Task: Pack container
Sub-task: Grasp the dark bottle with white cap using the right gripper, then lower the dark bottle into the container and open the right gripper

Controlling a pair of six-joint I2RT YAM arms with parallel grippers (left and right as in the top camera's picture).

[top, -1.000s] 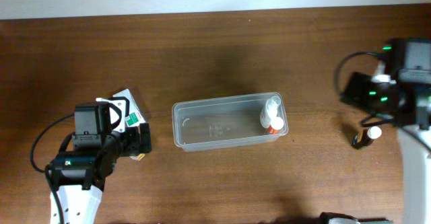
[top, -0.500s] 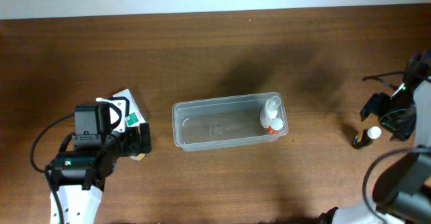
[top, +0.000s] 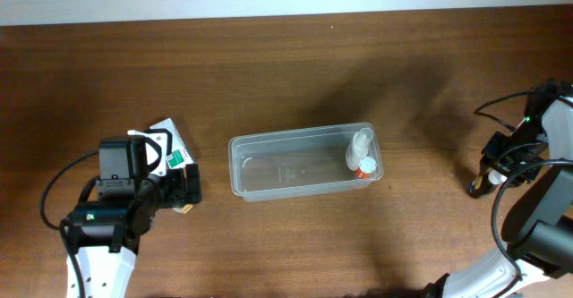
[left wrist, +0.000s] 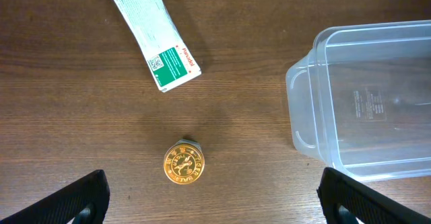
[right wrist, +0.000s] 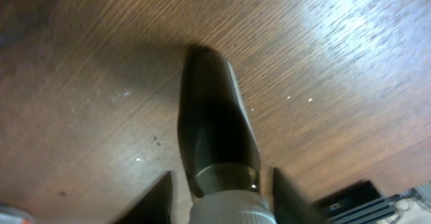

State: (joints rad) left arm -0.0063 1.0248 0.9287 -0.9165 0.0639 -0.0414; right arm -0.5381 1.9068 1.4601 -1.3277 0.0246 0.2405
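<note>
Closest in, between the fingers of the right gripper (right wrist: 221,187): a dark bottle (right wrist: 215,116) with a white cap, standing on the table (top: 295,74). Claw spread, one finger on each side with a thin strip of wood visible in each gap, so straddling and not yet pinching. New within the last second: previously off to the far side of the bottle with the cap in plain overhead view, now swung round and brought down right over it. Reads as the start of the pick of the next item. Probably needs only a squeeze and a lift.

Further off, on the left, nothing changed. Left gripper (left wrist: 219,200) parked low as before, claw wide apart and holding nothing. Below it a gold-lidded jar (left wrist: 184,165) and beyond that a white and green packet (left wrist: 156,35), both on bare wood, both where they were.

Farthest from both arms, mid-table: the container (top: 235,168), open-topped and unmoved. At its right end, a clear bottle (top: 361,141) and a red-capped bottle (top: 366,166), close together. Room left across the rest of the tub. Well apart from the dark bottle, so expect a carry leftward across the table. With three things outside it, packing looks under halfway.
</note>
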